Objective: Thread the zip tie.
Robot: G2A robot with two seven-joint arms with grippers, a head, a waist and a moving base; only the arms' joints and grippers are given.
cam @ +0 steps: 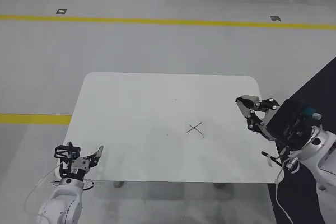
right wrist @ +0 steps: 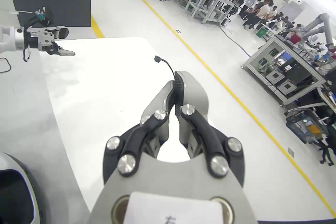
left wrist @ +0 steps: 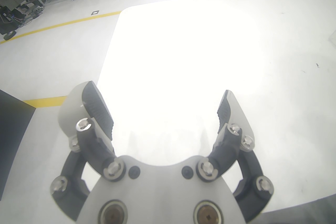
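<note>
A thin black zip tie (right wrist: 168,66) sticks out from between the fingertips of my right gripper (right wrist: 177,79), which is shut on it; its small square head (right wrist: 157,59) hangs free above the white table (right wrist: 110,83). In the top view this gripper (cam: 242,102) is over the table's right edge. My left gripper (left wrist: 158,89) is open with nothing between its ribbed pads, held over the table's near left corner (cam: 97,152). The right wrist view also shows it far off (right wrist: 64,52).
A black X mark (cam: 195,129) lies right of the table's middle. A dark panel (cam: 325,84) stands beside the table's right side. Yellow floor lines (cam: 157,21) run beyond the far edge and past the left side.
</note>
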